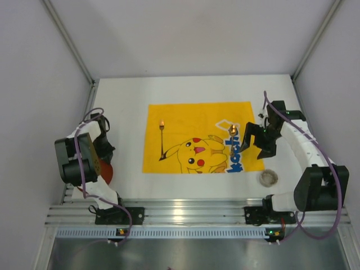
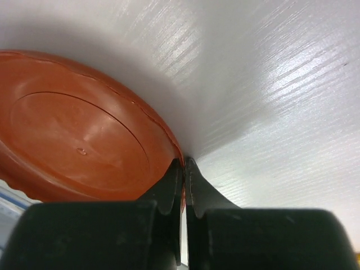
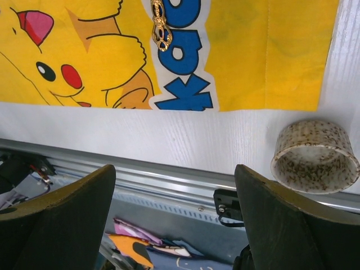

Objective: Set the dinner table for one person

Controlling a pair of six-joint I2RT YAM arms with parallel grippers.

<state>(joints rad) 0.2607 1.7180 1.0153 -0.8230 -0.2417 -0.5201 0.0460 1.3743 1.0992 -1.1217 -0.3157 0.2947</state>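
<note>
Fetching: left end effector (image 2: 184, 169) clamps the plate (image 2: 79, 146) beside the yellow cloth (image 1: 185, 115); right end effector (image 3: 174, 174) is apart. Next, probably lifting plate onto cloth.

Cloth (image 1: 199, 112) lies mid dinner table (image 1: 191, 90): fork (image 1: 162, 140) on its left, utensil (image 1: 232, 140) on its right; cup (image 1: 268, 178) beside the near-right corner, plate (image 1: 106, 171) near-left.

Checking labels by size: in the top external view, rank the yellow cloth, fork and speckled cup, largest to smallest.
1. yellow cloth, by far the largest.
2. fork, long but thin.
3. speckled cup, shorter than the fork, though in area the two look close, so this order is unsure.
</note>
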